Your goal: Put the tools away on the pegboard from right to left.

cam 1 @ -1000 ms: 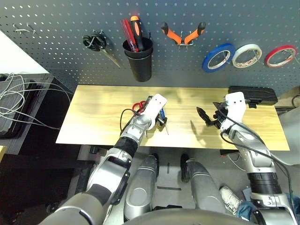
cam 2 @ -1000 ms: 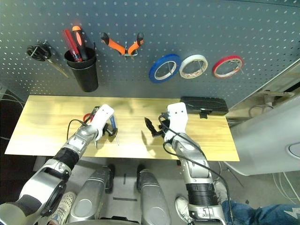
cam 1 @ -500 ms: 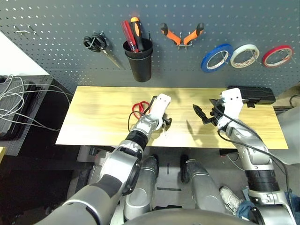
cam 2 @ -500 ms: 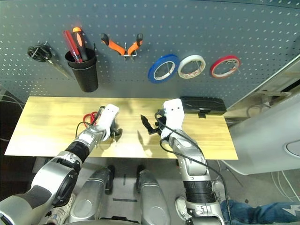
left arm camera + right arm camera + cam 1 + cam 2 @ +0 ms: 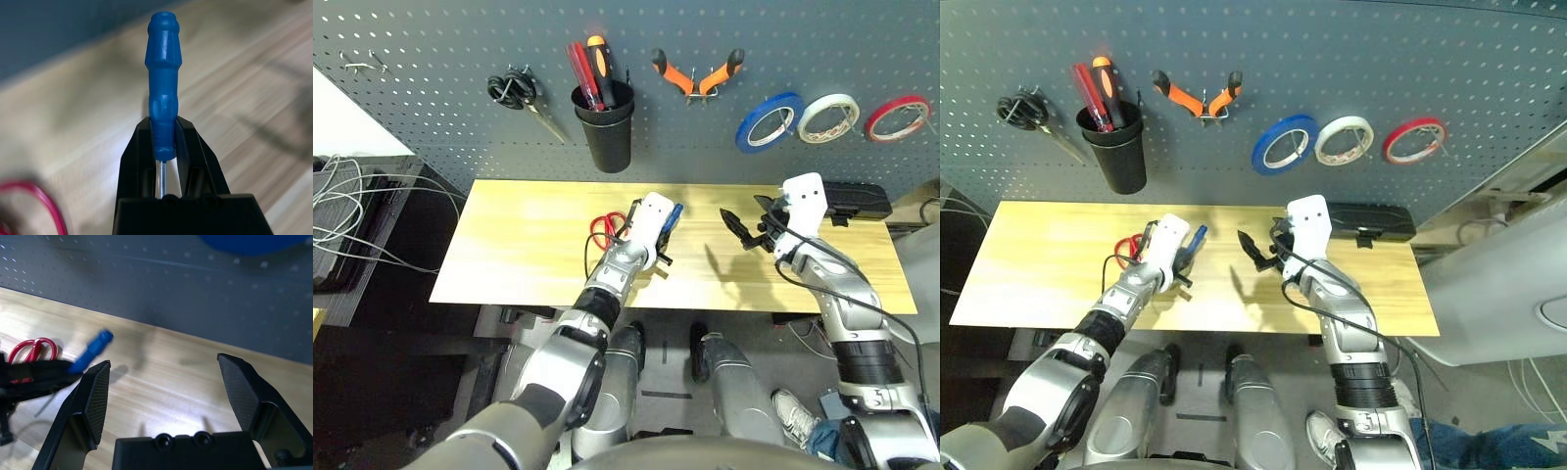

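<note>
Left wrist view: we are gripping the screwdriver (image 5: 162, 83) with our left tool (image 5: 164, 147), the two black fingers (image 5: 134, 161) nearly closed on the lower end of its blue handle, the metal shaft running back between them. The handle is pointing away from the tool, over the tabletop (image 5: 529, 245) and toward the pegboard (image 5: 431, 59). In the head views the screwdriver (image 5: 673, 214) is sitting just above the tabletop, a little below and to the right of the black cup (image 5: 605, 122).

We are keeping our right tool (image 5: 744, 230) wide open with nothing between its fingers; it is hovering above the tabletop, right of the screwdriver and below the blue tape (image 5: 769, 120).

The red scissors (image 5: 602, 228) are lying flat on the tabletop just left of our left tool. The pliers (image 5: 695, 72) are hanging on a pegboard hook right of the cup. The blue tape is hanging right of the pliers, with the white tape (image 5: 829, 116) and the red tape (image 5: 898, 116) further right in the same row. The black scissors (image 5: 517, 93) are hanging left of the cup, which is holding a red-handled tool and an orange-and-black one.
</note>
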Robot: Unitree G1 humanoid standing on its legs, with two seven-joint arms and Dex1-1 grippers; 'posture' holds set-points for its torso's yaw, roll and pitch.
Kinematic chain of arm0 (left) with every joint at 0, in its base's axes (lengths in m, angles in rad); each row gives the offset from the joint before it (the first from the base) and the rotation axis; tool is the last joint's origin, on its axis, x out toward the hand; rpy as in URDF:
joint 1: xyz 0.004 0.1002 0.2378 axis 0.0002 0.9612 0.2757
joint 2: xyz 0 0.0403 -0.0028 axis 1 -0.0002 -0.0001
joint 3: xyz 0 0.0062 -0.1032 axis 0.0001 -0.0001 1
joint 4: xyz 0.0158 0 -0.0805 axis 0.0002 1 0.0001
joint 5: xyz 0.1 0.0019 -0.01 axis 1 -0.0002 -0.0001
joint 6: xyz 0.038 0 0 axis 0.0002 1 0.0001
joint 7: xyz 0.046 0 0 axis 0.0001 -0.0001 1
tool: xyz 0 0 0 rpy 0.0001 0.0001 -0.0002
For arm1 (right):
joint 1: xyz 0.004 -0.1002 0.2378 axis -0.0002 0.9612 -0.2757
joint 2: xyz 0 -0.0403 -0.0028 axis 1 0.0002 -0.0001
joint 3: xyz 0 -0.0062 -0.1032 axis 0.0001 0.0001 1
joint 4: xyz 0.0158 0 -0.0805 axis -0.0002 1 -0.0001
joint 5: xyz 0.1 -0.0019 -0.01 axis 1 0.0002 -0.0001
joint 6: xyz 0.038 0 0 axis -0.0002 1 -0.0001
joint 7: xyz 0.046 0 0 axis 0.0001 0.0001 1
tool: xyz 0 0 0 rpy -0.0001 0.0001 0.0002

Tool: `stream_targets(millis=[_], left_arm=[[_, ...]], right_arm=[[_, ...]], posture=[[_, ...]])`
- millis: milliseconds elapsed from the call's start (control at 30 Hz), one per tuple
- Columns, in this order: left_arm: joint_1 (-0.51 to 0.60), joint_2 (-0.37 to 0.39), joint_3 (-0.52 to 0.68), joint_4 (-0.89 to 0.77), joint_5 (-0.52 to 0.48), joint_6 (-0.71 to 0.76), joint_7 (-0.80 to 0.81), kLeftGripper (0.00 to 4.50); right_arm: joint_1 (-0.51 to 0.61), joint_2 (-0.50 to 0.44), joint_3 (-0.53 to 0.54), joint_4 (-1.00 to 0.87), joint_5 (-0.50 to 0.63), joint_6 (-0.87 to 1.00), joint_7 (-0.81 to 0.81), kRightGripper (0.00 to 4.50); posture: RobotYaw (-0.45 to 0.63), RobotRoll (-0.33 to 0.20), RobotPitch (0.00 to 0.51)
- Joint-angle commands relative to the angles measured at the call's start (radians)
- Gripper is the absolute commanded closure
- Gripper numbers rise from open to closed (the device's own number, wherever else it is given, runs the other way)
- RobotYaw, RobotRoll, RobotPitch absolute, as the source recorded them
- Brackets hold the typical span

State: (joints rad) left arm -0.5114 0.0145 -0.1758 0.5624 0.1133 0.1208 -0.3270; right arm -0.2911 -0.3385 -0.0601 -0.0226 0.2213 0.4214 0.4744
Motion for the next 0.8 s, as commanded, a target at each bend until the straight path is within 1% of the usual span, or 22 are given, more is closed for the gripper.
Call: stream_targets(millis=[33, 167, 233, 300, 467, 633, 733, 800], left_arm=[[0.101, 0.033, -0.039, -0.239, -0.023, -0.012, -0.076, 4.05], [0.174, 0.078, -0.048, -0.449, -0.066, -0.039, -0.137, 4.05], [0.187, 0.1, -0.057, -0.509, -0.078, -0.049, -0.164, 4.05], [0.177, 0.114, -0.058, -0.551, -0.091, -0.032, -0.179, 4.05], [0.112, 0.112, -0.026, -0.599, -0.15, 0.019, -0.194, 4.05], [-0.008, 0.082, 0.062, -0.655, -0.297, 0.052, -0.203, 4.05], [-0.099, 0.084, 0.129, -0.686, -0.388, 0.109, -0.197, 4.05], [-0.15, 0.089, 0.163, -0.69, -0.422, 0.129, -0.181, 4.05]], right_arm=[[0.009, -0.028, -0.01, 0.007, 0.015, -0.015, 0.036, 0.0], [-0.007, -0.05, -0.011, 0.034, 0.022, -0.036, 0.071, 0.0], [-0.012, -0.056, -0.001, 0.036, 0.024, -0.041, 0.094, 0.0], [-0.015, -0.064, 0.014, 0.038, 0.018, -0.053, 0.12, 0.0], [-0.027, -0.068, 0.052, 0.034, 0.011, -0.071, 0.173, 0.0], [-0.094, -0.038, 0.087, -0.012, 0.039, -0.059, 0.214, 0.0], [-0.164, 0.002, 0.099, -0.014, 0.059, -0.045, 0.215, 0.0], [-0.196, 0.023, 0.104, -0.011, 0.068, -0.032, 0.213, 0.0]], posture=[[0.13, 0.0, 0.235], [0.13, 0.0, 0.237], [0.13, 0.0, 0.237], [0.13, 0.0, 0.238], [0.13, 0.0, 0.238], [0.13, 0.0, 0.236], [0.13, 0.0, 0.233], [0.13, 0.0, 0.232]])
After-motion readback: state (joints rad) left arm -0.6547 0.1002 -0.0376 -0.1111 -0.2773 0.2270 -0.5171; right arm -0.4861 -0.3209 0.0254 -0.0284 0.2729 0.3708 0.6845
